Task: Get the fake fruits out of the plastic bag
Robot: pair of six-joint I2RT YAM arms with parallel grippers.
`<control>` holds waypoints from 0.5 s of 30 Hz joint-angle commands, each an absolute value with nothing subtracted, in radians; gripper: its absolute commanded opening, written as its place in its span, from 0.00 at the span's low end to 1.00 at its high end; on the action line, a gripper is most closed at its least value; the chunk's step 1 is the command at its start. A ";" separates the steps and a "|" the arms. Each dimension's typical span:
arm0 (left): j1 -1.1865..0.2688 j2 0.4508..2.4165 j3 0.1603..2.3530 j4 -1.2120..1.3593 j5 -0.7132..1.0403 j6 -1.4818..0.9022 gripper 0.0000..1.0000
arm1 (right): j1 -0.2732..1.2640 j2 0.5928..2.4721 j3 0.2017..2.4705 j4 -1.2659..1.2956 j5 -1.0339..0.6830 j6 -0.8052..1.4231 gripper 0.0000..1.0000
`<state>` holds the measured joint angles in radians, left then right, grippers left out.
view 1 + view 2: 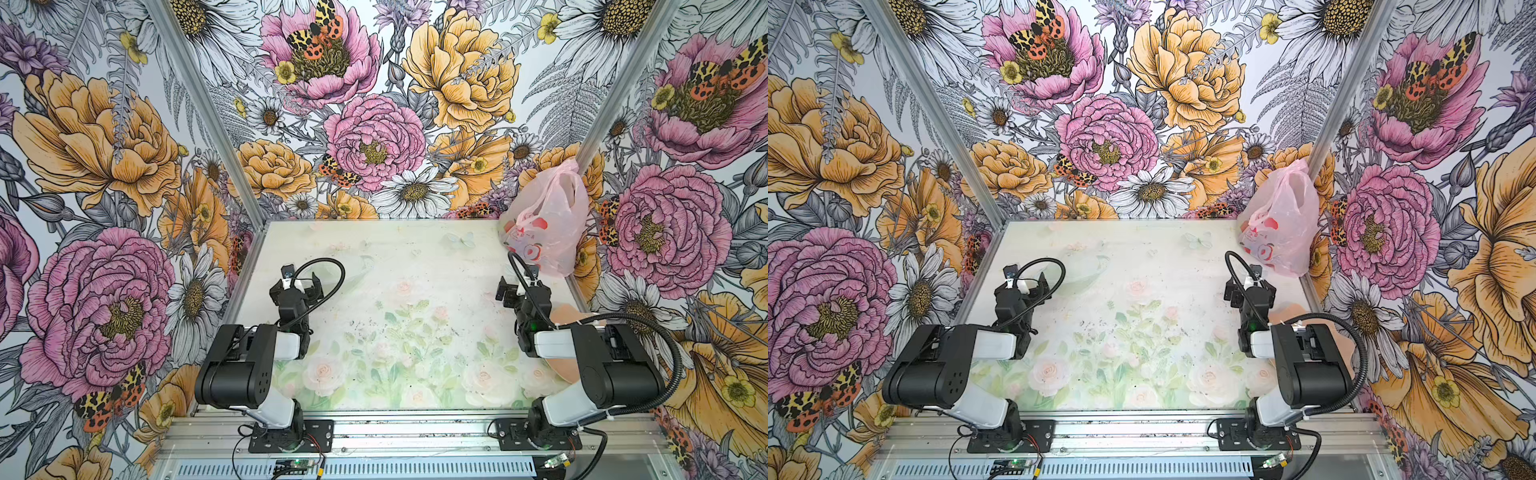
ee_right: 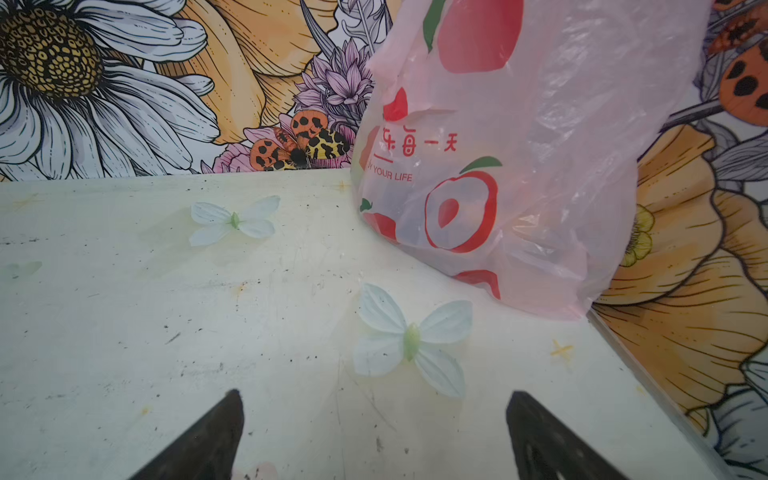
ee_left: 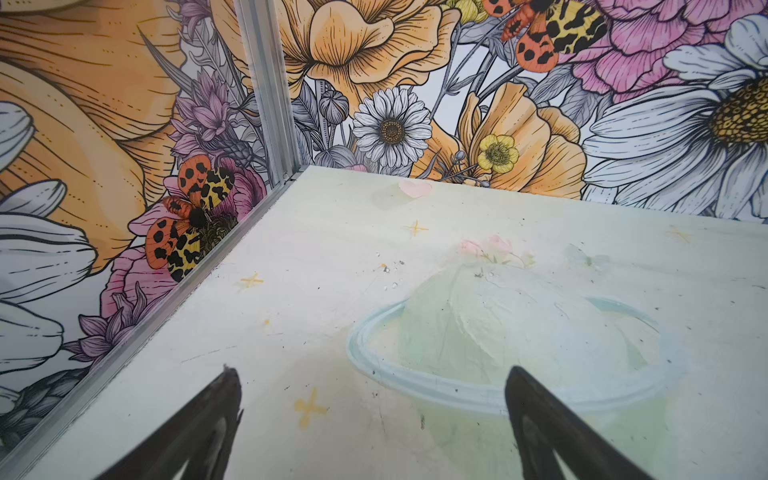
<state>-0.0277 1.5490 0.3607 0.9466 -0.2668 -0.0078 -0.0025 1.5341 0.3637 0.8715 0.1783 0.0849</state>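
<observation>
Right wrist: plastic bag (image 2: pixel 519 166) stands in corner — right tool (image 2: pixel 374 395) spread wide.

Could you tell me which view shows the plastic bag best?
Right wrist view: the plastic bag is close, its print legible. Both top views show it small, in the far right corner; the left wrist view misses it.

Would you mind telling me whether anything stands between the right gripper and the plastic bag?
Nothing visible does. In the right wrist view the open right gripper faces the plastic bag across bare table; the pale butterfly there is only a flat print. The bag stands in the table's far right corner.
</observation>
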 commanded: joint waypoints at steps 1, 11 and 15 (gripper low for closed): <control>-0.018 1.549 0.371 0.952 -0.240 -0.005 0.99 | -0.005 1.535 0.388 0.874 0.166 0.088 1.00; 0.000 1.548 0.369 0.954 -0.216 -0.015 0.99 | -0.011 1.534 0.388 0.875 0.154 0.090 1.00; -0.001 1.548 0.367 0.954 -0.216 -0.016 0.99 | -0.010 1.536 0.387 0.876 0.154 0.090 0.99</control>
